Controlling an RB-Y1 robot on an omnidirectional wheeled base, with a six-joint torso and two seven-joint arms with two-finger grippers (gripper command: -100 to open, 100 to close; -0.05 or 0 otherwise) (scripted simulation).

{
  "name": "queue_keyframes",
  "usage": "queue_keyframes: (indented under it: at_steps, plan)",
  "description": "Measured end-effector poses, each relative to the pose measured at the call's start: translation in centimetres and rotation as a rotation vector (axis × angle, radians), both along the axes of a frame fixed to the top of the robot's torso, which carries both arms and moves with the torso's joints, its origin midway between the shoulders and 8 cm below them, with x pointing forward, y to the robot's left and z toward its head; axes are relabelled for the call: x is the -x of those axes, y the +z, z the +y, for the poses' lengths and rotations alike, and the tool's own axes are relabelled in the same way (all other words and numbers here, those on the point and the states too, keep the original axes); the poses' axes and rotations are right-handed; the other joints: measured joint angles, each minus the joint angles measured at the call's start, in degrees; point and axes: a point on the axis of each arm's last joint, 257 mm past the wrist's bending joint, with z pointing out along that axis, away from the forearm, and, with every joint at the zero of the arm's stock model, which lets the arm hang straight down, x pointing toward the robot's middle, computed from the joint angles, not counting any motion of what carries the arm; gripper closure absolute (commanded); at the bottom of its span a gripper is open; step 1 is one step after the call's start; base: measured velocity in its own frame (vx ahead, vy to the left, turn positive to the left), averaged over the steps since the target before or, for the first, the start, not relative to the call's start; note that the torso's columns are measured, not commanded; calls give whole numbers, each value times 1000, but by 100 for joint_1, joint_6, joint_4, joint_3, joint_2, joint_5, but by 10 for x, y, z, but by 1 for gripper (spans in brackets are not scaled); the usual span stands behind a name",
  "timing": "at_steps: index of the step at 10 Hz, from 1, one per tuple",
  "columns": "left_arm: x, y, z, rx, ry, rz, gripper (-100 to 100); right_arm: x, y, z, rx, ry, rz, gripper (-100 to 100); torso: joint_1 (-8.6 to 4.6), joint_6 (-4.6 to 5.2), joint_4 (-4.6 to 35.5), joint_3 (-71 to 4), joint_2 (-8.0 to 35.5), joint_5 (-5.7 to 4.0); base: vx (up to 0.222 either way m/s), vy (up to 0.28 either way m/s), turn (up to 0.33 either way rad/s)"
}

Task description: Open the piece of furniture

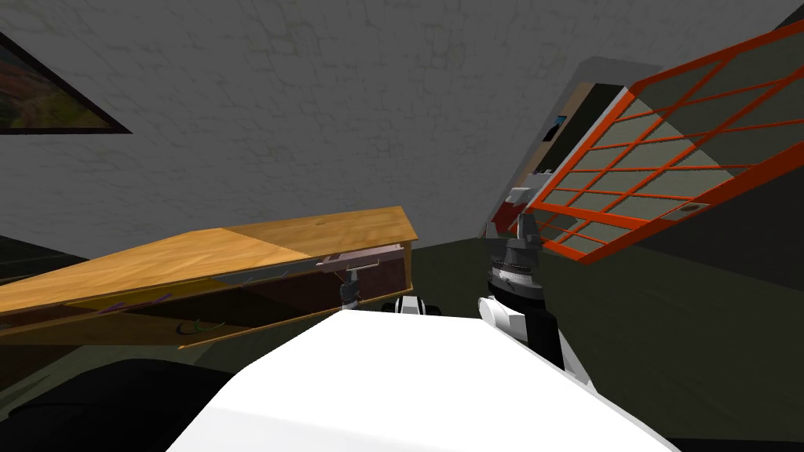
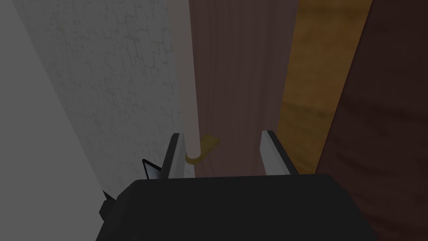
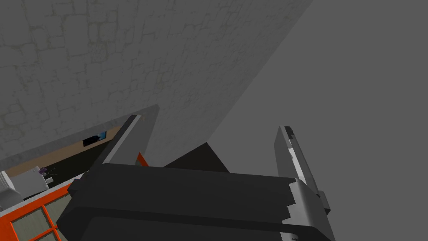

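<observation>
- Task item: wooden cabinet (image 1: 204, 259), standing low along the wall (image 1: 314, 118) on the robot's left; amber top, dark brown front.
- Left gripper (image 2: 221, 134) presented at the cabinet's near end. Fingers spread and gripping nothing. Pale bar handle (image 2: 184, 83) lies between them, hard beside one finger and well apart from the other.
- Bar carried on a brass-coloured mount (image 2: 203, 147) fixed to a brown front panel (image 2: 238, 83) close behind the fingertips.
- Right gripper (image 3: 210, 122) raised on the right, near the orange lattice frame (image 1: 659, 157). Fingers wide, empty.
- Step in hand, as judged: securing the handle.
- Recommended: shift the hand sideways to centre the bar, seat it deeper toward the gripper body, then close squarely before any pull (a one-sided closure would likely skid off the rounded bar).
- Pull to follow the panel's own travel. Drawer or hinged door cannot be told for certain from these views.
- Edges: amber board (image 2: 313, 83) runs just beside the panel. Fingertips to be held off it and off the panel face.
- Room: dark floor (image 1: 628, 314) open between cabinet and lattice frame, seemingly enough to draw the hand back toward the chest. Right arm well apart from the pull path.
</observation>
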Motion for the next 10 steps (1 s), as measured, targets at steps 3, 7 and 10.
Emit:
queue_keyframes:
  at_steps: [3,7,10]
  plan:
    - [-17,3,14,7,27,16,100,0,0,0,0,0,0,0,-6,-9,18,-19,-11,-26,-204,-35,-141]
    - [-33,7,27,14,46,35,-100,0,0,0,0,0,0,0,2,-12,0,-31,-39,-16,-95,-29,-17]
    - [-51,16,33,20,40,44,-100,0,0,0,0,0,0,0,19,-12,1,-25,-32,-8,-49,-26,17]
